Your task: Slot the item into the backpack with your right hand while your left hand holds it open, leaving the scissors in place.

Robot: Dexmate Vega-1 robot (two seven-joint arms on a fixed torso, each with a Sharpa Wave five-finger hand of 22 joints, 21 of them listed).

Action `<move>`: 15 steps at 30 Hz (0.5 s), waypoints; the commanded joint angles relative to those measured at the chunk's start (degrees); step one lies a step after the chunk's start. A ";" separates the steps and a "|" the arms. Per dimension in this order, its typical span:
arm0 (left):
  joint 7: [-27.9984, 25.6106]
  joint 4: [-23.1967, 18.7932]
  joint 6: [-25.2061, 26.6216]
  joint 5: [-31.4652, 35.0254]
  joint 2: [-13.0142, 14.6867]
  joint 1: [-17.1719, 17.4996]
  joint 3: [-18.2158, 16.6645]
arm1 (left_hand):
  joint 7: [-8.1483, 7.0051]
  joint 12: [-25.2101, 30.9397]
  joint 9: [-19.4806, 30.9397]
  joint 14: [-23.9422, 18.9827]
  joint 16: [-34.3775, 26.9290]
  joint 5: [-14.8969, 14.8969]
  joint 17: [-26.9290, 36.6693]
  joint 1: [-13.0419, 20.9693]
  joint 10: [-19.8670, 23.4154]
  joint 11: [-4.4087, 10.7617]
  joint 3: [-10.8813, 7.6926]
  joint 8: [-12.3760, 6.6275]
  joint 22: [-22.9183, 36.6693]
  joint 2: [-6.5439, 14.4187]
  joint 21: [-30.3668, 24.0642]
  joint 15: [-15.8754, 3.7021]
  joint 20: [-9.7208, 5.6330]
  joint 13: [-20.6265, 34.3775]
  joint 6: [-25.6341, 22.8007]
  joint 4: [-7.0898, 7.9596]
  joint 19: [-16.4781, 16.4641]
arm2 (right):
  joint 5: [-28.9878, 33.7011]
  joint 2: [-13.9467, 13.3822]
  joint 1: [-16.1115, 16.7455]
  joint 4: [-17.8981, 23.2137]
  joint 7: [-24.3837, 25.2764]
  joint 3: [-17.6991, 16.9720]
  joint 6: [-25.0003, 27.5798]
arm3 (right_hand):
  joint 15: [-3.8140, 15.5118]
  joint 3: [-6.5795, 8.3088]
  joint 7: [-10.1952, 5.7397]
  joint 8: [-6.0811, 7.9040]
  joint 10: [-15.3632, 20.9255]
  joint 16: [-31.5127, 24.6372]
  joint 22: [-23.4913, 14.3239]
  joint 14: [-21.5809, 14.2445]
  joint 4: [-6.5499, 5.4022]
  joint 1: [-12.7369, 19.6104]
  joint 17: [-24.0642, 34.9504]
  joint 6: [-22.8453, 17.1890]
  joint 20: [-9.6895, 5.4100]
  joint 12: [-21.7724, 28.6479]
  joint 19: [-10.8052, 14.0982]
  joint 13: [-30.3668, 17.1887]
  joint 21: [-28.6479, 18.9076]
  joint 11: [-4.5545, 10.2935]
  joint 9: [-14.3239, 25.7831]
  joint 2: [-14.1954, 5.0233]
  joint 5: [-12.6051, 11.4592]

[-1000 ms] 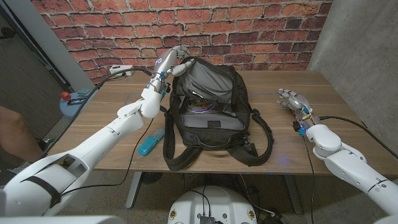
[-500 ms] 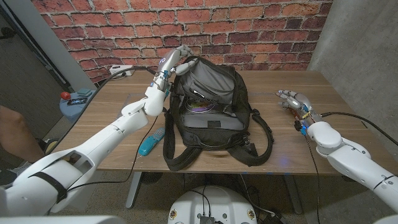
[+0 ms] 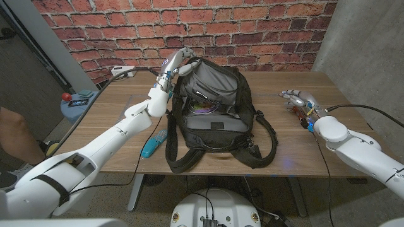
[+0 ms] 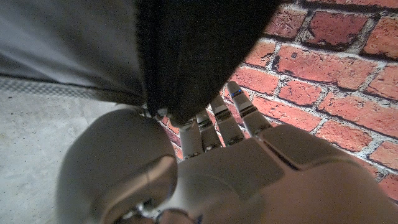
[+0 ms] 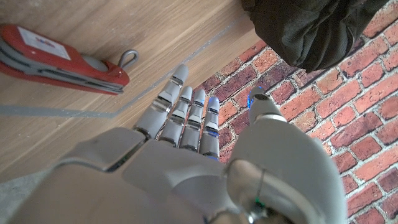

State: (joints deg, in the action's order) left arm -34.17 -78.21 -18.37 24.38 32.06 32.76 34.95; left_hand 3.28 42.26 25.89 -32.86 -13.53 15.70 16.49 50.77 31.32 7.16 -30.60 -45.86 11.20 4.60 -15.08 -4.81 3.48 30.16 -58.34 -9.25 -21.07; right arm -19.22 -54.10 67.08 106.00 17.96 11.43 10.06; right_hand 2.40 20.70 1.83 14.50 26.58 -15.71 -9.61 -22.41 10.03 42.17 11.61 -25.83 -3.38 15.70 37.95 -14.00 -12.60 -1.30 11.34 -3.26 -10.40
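A: Where does the risk lie?

B: Mostly with the left hand [image 3: 177,63]. It pinches the top rim of the black backpack [image 3: 214,120] near the bench's [image 3: 113,145] far edge, and the left wrist view shows just a thin fold of fabric caught between thumb and fingers. If that fold slips out, the flap would likely drop and close the opening.

A: And the right hand?

B: The right hand [image 3: 297,101] hangs near the bench's right edge, fingers spread, holding nothing. A red pocket knife [image 5: 62,59] lies on the wood to the left of its fingers in the right wrist view. That looks like the item to pack.

A: Trouble picking it up?

B: Probably. It lies low and flat, so the fingers could push it along the wood, perhaps toward the right edge, instead of getting under it.

A: The scissors?

B: A teal-handled thing [image 3: 153,144] lies beside the backpack near the front edge. It is too small to tell whether it is the scissors. A tug on the backpack or its straps could shift it.
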 commanded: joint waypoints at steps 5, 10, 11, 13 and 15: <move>1.86 -0.20 0.79 -1.24 -0.53 -0.35 0.32 | 0.47 0.49 0.24 -0.54 0.28 0.78 0.09 1.97 0.43 -0.01 -0.74 -0.71 -0.03 1.30 0.18 -0.03 -0.11 0.25 -0.03 -0.13 0.29 | 2.70 -5.15 -0.70 4.31 0.40 0.08 10.12 | 1.87 -0.53 -0.06 0.25 1.37 -0.78 -0.18 -1.41 -0.11 1.26 0.33 -1.10 -0.65 0.67 1.33 -0.43 -0.46 -0.24 0.23 0.19 0.08; 2.07 0.15 0.64 -1.18 -0.81 -0.79 0.62 | 0.43 0.49 0.21 -0.50 0.31 0.94 0.18 1.90 0.36 -0.02 -0.82 -0.80 -0.03 1.29 0.20 0.01 -0.09 0.32 -0.01 -0.11 0.32 | 2.90 -6.10 -0.40 5.31 0.86 -0.42 12.55 | 1.86 -0.89 -0.36 0.61 2.95 -1.42 -0.22 -3.02 -0.23 2.12 0.52 -2.75 -0.53 1.26 2.22 -0.68 -0.47 -0.21 0.25 0.54 0.19; 2.13 0.27 0.59 -1.22 -0.89 -0.89 0.67 | 0.42 0.50 0.24 -0.49 0.33 0.97 0.19 1.91 0.38 -0.05 -0.85 -0.81 -0.03 1.29 0.22 0.02 -0.07 0.33 0.05 -0.13 0.35 | 2.93 -6.25 -0.41 5.49 0.96 -0.46 13.17 | 1.74 -1.00 -0.34 0.76 3.57 -1.57 -0.23 -3.40 -0.27 2.30 0.58 -3.34 -0.51 1.48 2.47 -0.75 -0.48 -0.31 0.26 0.62 0.21; 2.10 0.49 0.47 -1.12 -0.98 -1.07 0.80 | 0.47 0.52 0.20 -0.49 0.31 1.04 0.26 1.89 0.37 -0.07 -0.86 -0.85 -0.03 1.27 0.22 0.01 -0.06 0.36 0.03 -0.13 0.35 | 3.04 -6.53 -0.50 5.77 1.10 -0.48 14.25 | 1.72 -1.14 -0.31 0.96 4.29 -1.80 -0.24 -3.93 -0.33 2.56 0.67 -4.13 -0.54 1.73 2.85 -0.83 -0.50 -0.25 0.26 0.70 0.22; 2.37 0.56 0.37 -1.24 -0.99 -1.18 0.89 | 0.49 0.52 0.19 -0.48 0.33 1.12 0.28 1.90 0.35 -0.11 -0.92 -0.85 -0.03 1.27 0.22 0.02 -0.06 0.38 0.13 -0.15 0.35 | 3.17 -6.89 -0.67 6.14 1.15 -0.41 15.48 | 1.86 -1.25 -0.31 1.06 4.87 -2.05 -0.25 -4.50 -0.36 2.79 0.74 -4.61 -0.50 1.92 3.21 -0.88 -0.54 -0.32 0.27 0.76 0.22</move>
State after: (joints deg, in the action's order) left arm -32.54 -78.28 -17.71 23.33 31.51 32.32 35.26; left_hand 3.30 42.26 25.92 -32.86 -13.53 16.36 16.64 50.77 31.32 7.16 -31.07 -46.52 11.20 4.60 -15.08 -4.81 3.48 30.42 -58.31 -9.24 -21.08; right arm -16.94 -58.78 66.52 110.02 18.33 11.45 19.73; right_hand 2.64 19.81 1.64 15.26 30.37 -17.21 -9.75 -26.01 9.78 44.08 12.14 -29.49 -3.78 17.20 40.21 -14.62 -12.60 -1.61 11.33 -2.47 -10.40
